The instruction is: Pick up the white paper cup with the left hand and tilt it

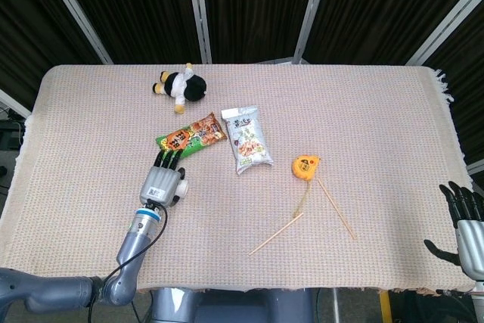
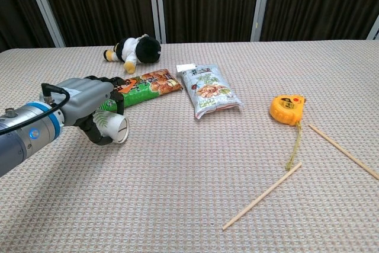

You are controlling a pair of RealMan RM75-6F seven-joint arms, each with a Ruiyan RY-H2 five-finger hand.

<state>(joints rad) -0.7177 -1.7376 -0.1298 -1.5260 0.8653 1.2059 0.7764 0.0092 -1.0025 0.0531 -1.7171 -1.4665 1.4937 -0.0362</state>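
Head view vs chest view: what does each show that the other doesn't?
Head view only: the right hand, idle and open at the table's right edge. Chest view only: the white paper cup's open mouth, facing right; from above the left hand hides most of the cup. Both: the left hand wrapped around the cup, the two snack bags, the plush toy, the yellow tape measure and the chopsticks.

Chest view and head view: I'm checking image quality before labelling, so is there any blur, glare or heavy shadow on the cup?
Chest view: sharp, even light, the white paper cup shaded faintly beneath the left hand. Head view: sharp and glare-free, but the hand hides most of the cup.
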